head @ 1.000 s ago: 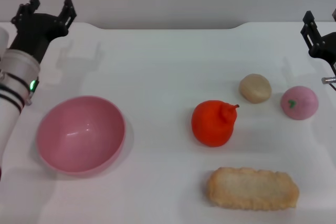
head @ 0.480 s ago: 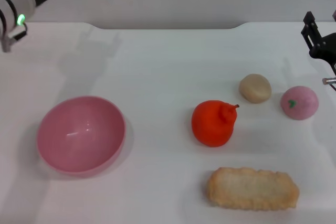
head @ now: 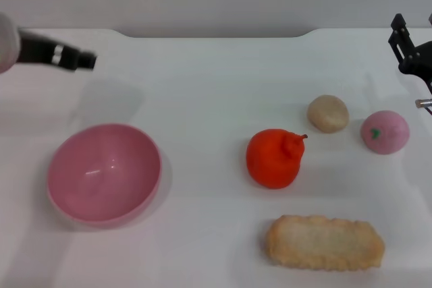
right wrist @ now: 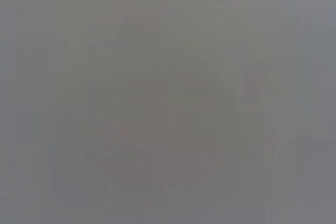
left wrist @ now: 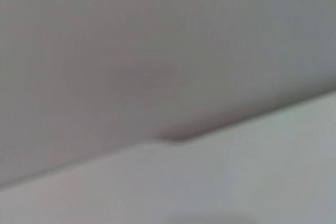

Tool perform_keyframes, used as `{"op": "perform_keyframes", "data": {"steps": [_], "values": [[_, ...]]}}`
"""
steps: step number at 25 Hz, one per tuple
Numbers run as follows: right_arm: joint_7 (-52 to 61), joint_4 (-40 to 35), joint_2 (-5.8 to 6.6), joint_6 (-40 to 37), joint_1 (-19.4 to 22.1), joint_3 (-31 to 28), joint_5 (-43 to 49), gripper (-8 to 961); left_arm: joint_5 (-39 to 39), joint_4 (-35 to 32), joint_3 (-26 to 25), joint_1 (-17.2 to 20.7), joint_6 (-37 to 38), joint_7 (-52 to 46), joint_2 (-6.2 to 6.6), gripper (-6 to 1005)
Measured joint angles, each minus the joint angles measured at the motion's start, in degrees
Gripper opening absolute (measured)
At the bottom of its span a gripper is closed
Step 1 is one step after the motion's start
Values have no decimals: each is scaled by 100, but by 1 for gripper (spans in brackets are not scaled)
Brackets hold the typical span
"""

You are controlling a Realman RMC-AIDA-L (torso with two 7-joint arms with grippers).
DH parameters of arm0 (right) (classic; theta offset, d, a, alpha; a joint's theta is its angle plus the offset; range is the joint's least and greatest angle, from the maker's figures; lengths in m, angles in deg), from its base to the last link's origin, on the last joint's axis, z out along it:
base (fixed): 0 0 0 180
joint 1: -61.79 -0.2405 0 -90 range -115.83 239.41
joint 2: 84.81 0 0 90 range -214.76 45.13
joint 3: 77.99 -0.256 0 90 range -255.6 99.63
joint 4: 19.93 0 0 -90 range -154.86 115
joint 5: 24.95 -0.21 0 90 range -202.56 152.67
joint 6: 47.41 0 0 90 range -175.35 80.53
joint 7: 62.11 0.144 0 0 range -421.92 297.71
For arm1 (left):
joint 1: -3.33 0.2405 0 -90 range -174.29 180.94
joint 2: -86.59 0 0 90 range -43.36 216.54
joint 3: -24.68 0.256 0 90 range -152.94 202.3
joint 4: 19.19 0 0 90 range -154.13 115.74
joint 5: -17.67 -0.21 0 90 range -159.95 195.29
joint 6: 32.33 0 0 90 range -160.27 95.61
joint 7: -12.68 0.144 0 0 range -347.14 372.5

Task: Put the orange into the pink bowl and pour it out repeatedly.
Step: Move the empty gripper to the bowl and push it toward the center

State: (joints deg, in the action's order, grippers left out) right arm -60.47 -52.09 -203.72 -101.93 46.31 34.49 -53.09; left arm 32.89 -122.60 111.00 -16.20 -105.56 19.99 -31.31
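Left end effector (head: 75,59) is moving level toward the bowl (head: 104,173), now at its 11 o'clock; grip state: cannot tell. Orange (head: 274,158) untouched at bowl's 3 o'clock. I read: transfer not begun.

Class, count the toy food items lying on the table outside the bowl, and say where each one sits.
4: the orange mid-table; beige lump behind it to its right; pink ball beside the lump; breaded slab nearest the robot. None appears hidden.

I count one pink bowl (head: 104,173), one orange (head: 273,158), one beige round lump (head: 328,112), one pink ball (head: 385,132) with a green mark, and one breaded oblong piece (head: 325,242): five objects on one white table (head: 209,79).
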Motion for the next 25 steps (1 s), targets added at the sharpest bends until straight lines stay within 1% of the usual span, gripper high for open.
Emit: {"op": "perform_keyframes", "data": {"steps": [1, 2, 3, 4, 5, 6, 7, 8, 14, 18, 25], "values": [[-1, 3, 2, 0, -4, 0, 1, 614, 0, 0, 0, 0, 0, 0, 0, 766], [-2, 8, 5, 0, -9, 0, 2, 614, -119, -63, 26, -17, -291, -91, 0, 766], [-5, 10, 7, 0, -12, 0, 2, 614, -374, -133, 103, -88, -821, -236, 1, 766], [-8, 10, 7, 0, -11, 0, 4, 613, -374, -133, 103, -88, -821, -236, 1, 766], [-9, 9, 8, 0, -10, 0, 6, 613, -621, -136, 251, -195, -1300, -378, -6, 766], [-10, 9, 8, -1, -8, 0, 9, 613, -728, -96, 357, -250, -1519, -499, -9, 766], [-10, 16, 8, -4, -7, 0, 12, 612, -728, -96, 357, -250, -1519, -499, -9, 766], [-10, 24, 8, -9, -7, 0, 16, 612, -801, 30, 524, -315, -1699, -705, -12, 766], [-12, 46, 9, -22, -10, 0, 20, 610, -723, 494, 816, -419, -1720, -1076, -20, 765], [-13, 52, 9, -30, -23, -14, 59, 609, -610, 738, 910, -488, -1688, -1150, -31, 765], [-15, 52, 11, -44, -8, -5, 65, 606, -504, 1038, 989, -468, -1332, -1161, -39, 764]]}}
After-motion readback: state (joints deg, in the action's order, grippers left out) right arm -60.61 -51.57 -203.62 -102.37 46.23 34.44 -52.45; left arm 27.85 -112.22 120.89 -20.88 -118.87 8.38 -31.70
